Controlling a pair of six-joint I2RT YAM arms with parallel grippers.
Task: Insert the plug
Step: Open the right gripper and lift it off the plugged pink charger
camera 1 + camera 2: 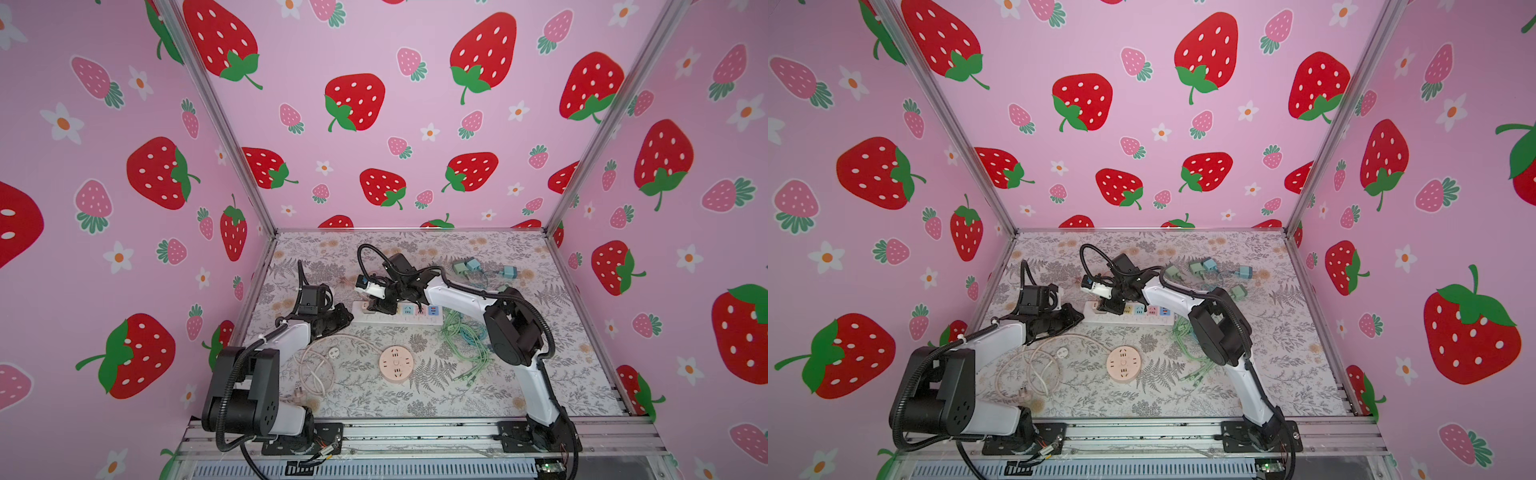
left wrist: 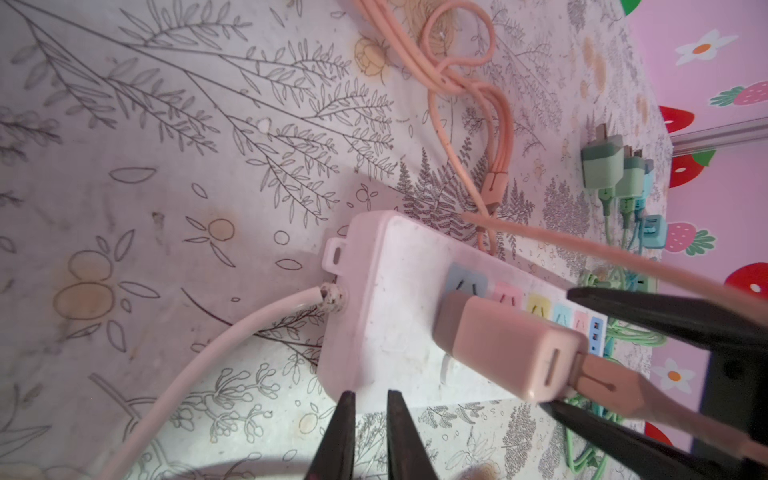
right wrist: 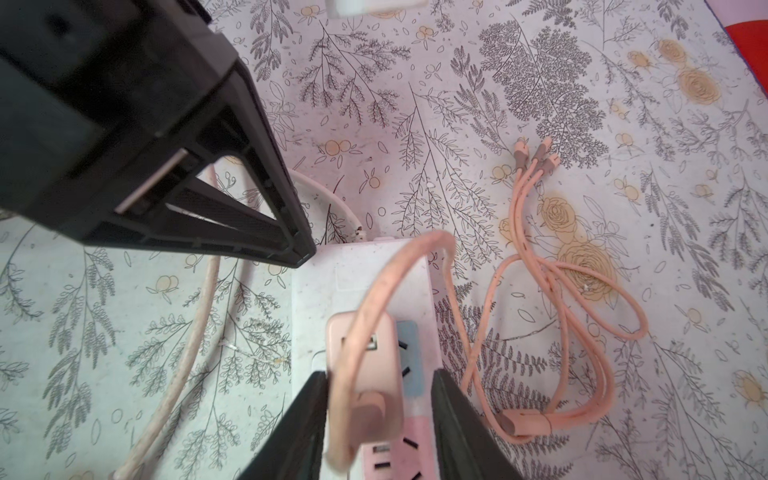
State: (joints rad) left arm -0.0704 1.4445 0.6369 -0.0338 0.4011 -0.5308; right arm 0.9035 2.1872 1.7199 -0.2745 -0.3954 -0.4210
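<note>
The flowered desk (image 1: 395, 399) carries everything, and the long white power strip (image 1: 415, 319) lies across its middle in both top views. Both arms converge on the strip's cord end.

The left pincer (image 2: 371, 419) sits at the strip's end edge, its fingers narrowed almost together with nothing between them. We judge it is there to steady the strip.

The right pincer (image 3: 378, 399) reaches over the strip and straddles the pink plug (image 2: 507, 349). One finger lies against the plug's side. A sliver of the blue socket (image 3: 411, 365) shows between the plug and the other finger, so we cannot tell whether the grip is firm.

The plug is over that blue socket, the one nearest the cord end, and it is tilted. Its pink cable (image 3: 602, 316) loops away onto the desk. A pale prong (image 2: 445, 368) shows beneath the plug's body, so we take the insertion to be under way but not seated.

Next we would want the plug squared upright over the slots, then pressed straight down while the strip is held flat.
</note>
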